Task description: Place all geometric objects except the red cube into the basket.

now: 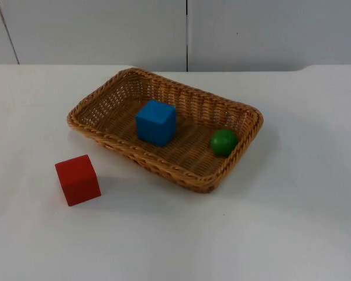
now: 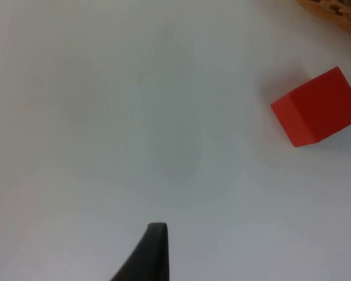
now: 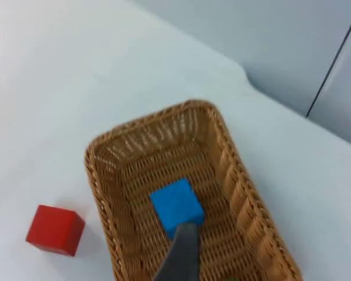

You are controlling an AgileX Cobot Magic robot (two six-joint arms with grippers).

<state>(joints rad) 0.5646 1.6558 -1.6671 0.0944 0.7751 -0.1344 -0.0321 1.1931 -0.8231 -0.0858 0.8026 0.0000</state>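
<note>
A woven wicker basket lies at the middle of the white table. Inside it a blue cube rests left of centre, and a green ball sits against the right-hand wall. The red cube stands on the table outside the basket, off its front left side. My left gripper hangs over bare table, apart from the red cube. My right gripper is held high off to the side of the basket, pointing towards it, with the red cube off to the side.
The grey partition wall closes the far side of the table. A corner of the basket edges into the left wrist view. Open white table surrounds the basket on the front, left and right.
</note>
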